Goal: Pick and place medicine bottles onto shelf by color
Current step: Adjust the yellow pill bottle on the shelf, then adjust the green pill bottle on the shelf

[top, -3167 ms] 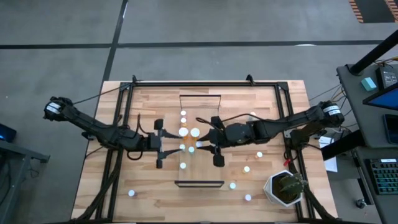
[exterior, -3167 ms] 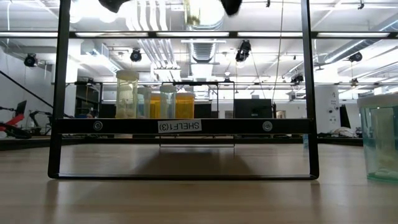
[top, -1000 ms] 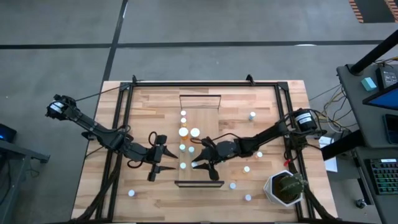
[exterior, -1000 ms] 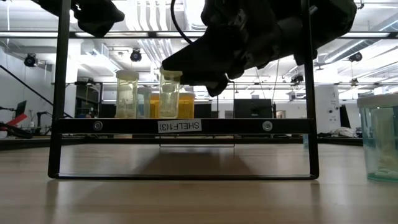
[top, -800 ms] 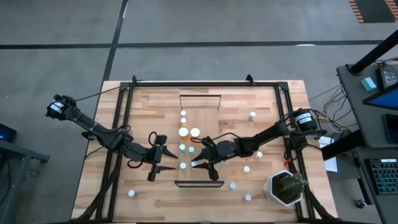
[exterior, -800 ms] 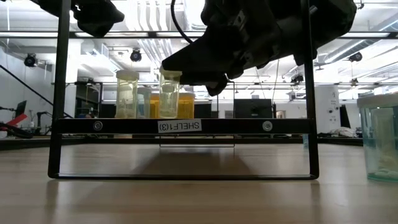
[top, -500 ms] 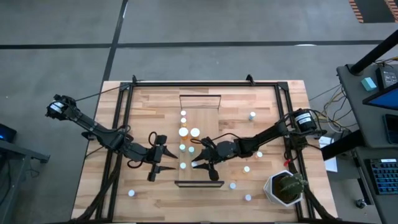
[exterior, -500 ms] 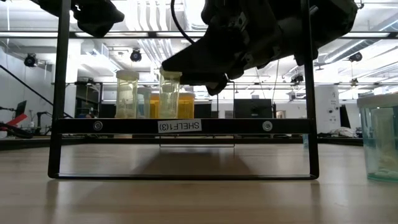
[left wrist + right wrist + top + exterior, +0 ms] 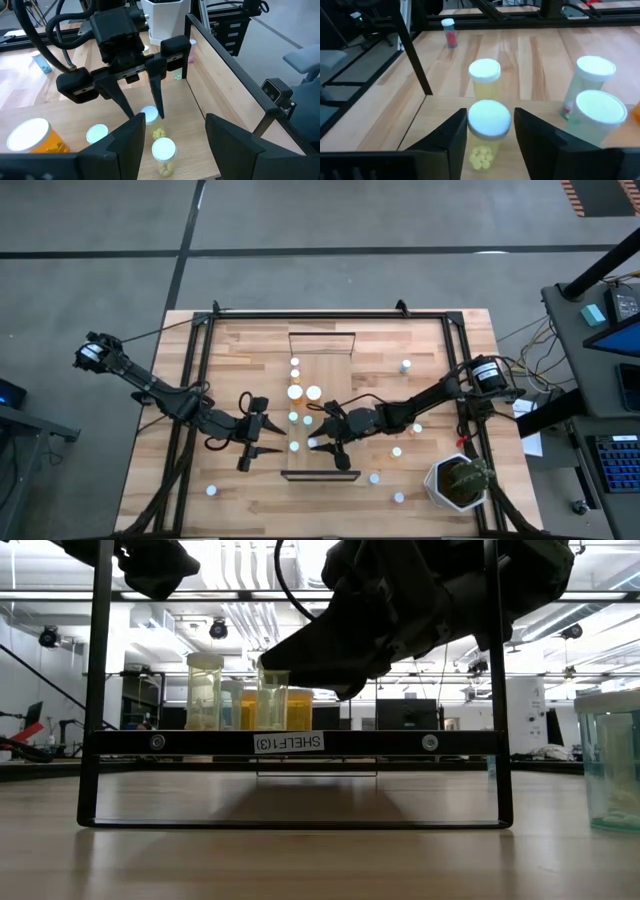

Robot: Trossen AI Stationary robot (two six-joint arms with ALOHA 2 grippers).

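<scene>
the right gripper is seen low over the shelf, near its front end, with its two fingers on either side of a white-capped bottle of yellow pills. in the left wrist view the finger tips stand at the cap's sides; in the right wrist view a thin gap is seen between each finger and the cap, so the jaws are parted and no firm clamp on the bottle is shown. actual contact cannot be told. the bottle stands upright on the shelf, as seen in the low view.

just beside it, a second yellow-pill bottle is stood upright on the same plank. two pale bottles with white caps are grouped nearby, and an orange bottle is placed on the shelf too. in the low view a taller pale bottle and an orange one are lined up behind the shelf's dark rail, which carries a label.

the left gripper is held just left of the shelf, above the table, fingers spread apart with nothing between them, pointed at the right gripper.

loose bottles are scattered on the table right of the shelf, one far off near the back, and one at the front left. a potted plant is set at the front right corner.
</scene>
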